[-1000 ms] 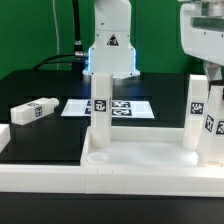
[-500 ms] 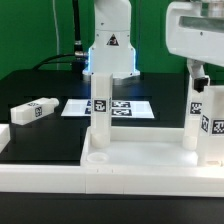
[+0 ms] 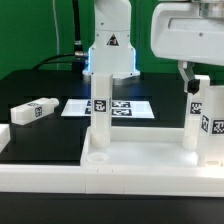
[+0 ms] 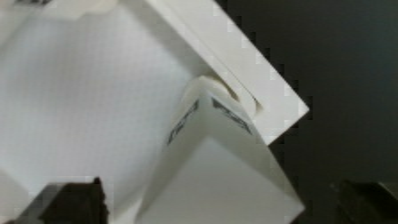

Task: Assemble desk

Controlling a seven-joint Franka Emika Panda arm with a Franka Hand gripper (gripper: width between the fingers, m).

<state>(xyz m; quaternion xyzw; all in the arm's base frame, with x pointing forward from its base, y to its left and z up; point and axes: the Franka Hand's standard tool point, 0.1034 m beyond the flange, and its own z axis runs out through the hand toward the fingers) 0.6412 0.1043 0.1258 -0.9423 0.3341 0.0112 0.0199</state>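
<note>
The white desk top (image 3: 140, 157) lies upside down at the front. Three white tagged legs stand upright on it: one at the middle (image 3: 100, 108), one at the exterior view's right (image 3: 193, 118) and one at the far right edge (image 3: 213, 130). A fourth leg (image 3: 34, 111) lies loose on the black table at the left. My gripper (image 3: 194, 82) hangs open and empty just above the right legs. In the wrist view the gripper (image 4: 217, 205) looks down on a leg (image 4: 222, 150) and the desk top (image 4: 89, 110), with dark fingertips (image 4: 71, 203) wide apart.
The marker board (image 3: 125, 108) lies flat behind the middle leg. The robot base (image 3: 110, 50) stands at the back. A long white border rail (image 3: 40, 180) runs along the front edge of the table.
My gripper has turned and opened wider, staying above the right legs. The far right leg has turned; the other legs and desk top have not moved.
</note>
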